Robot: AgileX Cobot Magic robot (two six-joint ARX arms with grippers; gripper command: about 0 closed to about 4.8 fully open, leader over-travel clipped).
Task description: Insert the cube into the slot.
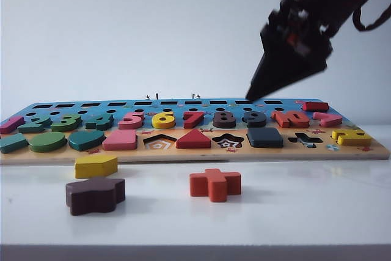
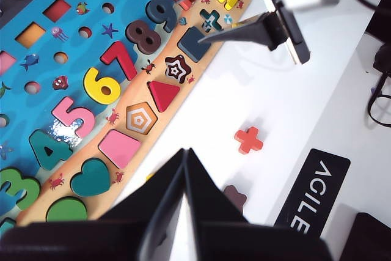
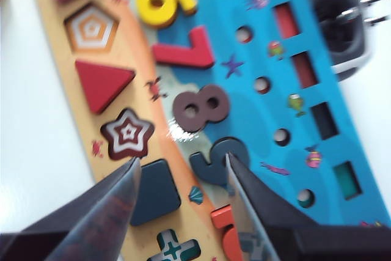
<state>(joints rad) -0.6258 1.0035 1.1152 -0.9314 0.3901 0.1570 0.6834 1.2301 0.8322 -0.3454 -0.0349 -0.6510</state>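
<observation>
One straight lift only: raise the open, empty right gripper (image 3: 181, 162) above the seated cube (image 3: 154, 192), closed left gripper (image 2: 184, 151) parked beside the board (image 1: 183, 154).

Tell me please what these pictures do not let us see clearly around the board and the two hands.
- Right hand: blurred in the exterior view; its fingers stand apart above the cube, holding nothing.
- Left hand: fingertips together, body cut off by the left wrist view's edge.
- Brown flower block: partly hidden behind the left hand there.
- Board: whether the cube sits fully flush in it, no view settles.
</observation>
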